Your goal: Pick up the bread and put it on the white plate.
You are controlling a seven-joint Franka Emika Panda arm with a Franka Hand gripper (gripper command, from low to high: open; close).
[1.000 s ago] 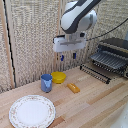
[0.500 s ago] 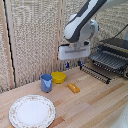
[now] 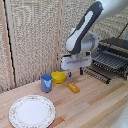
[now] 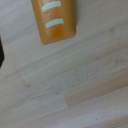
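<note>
While tool point(image 3: 75, 73) hangs above loaf point(image 3: 74, 88), fingers parted, holding nothing.

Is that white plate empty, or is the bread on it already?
Empty: the white plate is bare, while the bread lies on the table.

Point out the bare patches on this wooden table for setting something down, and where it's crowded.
Bare wood lies toward the exterior view's right of the white dish, in front of the loaf, and along the near edge. The dish itself is empty. It is crowded where the blue cup, yellow bowl and loaf cluster under the gripper, beside the black rack.
</note>
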